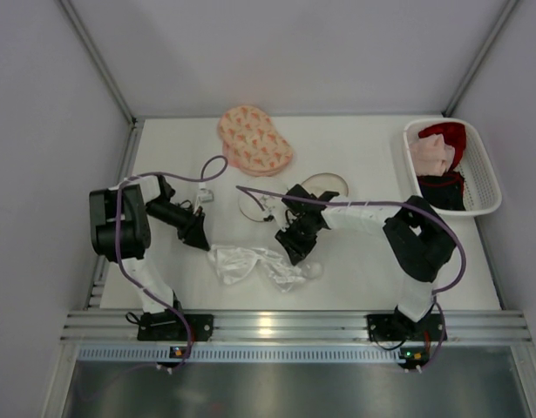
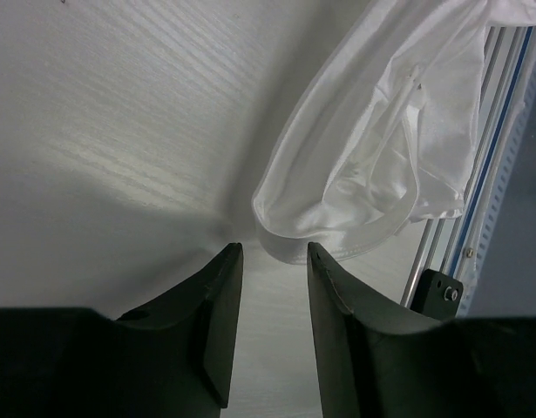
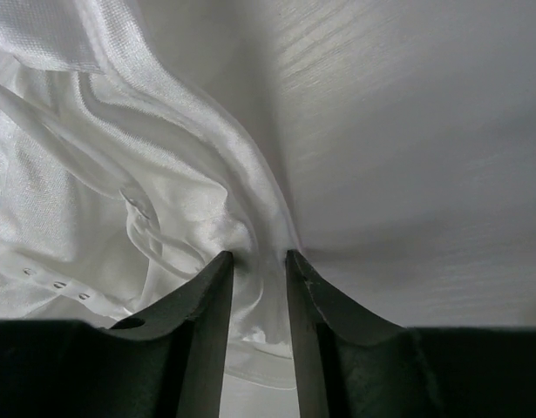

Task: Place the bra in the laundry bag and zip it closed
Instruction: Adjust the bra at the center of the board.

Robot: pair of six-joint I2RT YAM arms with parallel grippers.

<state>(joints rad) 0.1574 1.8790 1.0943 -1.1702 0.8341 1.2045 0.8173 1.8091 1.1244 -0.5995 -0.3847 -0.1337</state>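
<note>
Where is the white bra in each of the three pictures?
Top external: the white bra lies crumpled on the table near the front edge, between the left gripper and the right gripper.
Left wrist: upper right, just past the left gripper.
Right wrist: fills the left half, with a fold inside the right gripper.
Shared landmark: the white table under it in all three.

No readable text, label, brand or number appears in any view.
</note>
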